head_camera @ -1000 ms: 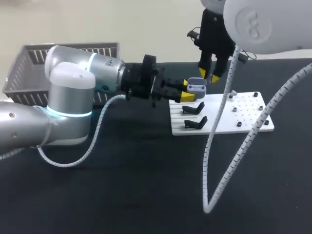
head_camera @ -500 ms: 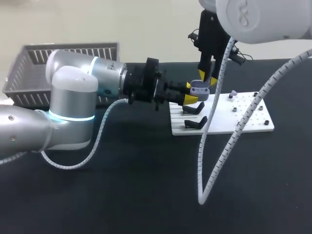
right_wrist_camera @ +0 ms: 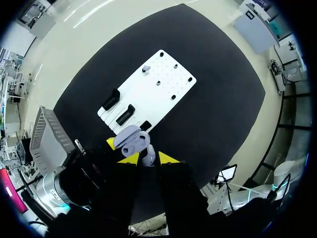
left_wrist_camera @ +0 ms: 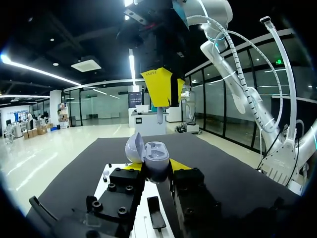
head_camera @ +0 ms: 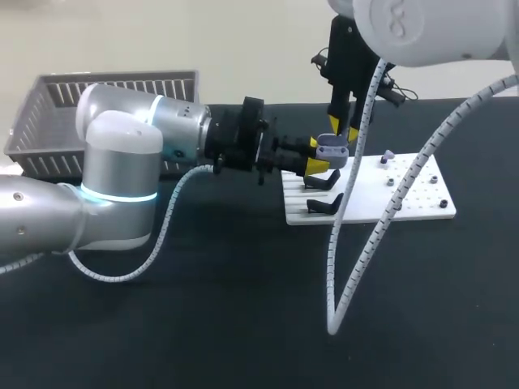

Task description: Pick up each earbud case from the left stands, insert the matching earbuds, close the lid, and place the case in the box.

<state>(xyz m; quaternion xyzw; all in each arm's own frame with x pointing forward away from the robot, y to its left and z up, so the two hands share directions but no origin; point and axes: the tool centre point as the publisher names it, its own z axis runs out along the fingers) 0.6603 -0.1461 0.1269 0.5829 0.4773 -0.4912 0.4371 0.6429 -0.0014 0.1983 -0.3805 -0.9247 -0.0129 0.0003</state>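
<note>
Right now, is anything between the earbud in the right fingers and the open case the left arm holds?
Nothing visible. The earbud hangs from the right fingers just above the open case, which the left fingers clamp; only air lies between them, and the lid is swung aside.

Black worktop; on it, grey slatted box at upper left, white pegboard with black stands right of centre

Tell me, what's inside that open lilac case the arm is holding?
The earbud case shows two moulded wells, apparently empty; the right gripper holds an earbud just above. The wells' bottoms are hidden.
</note>
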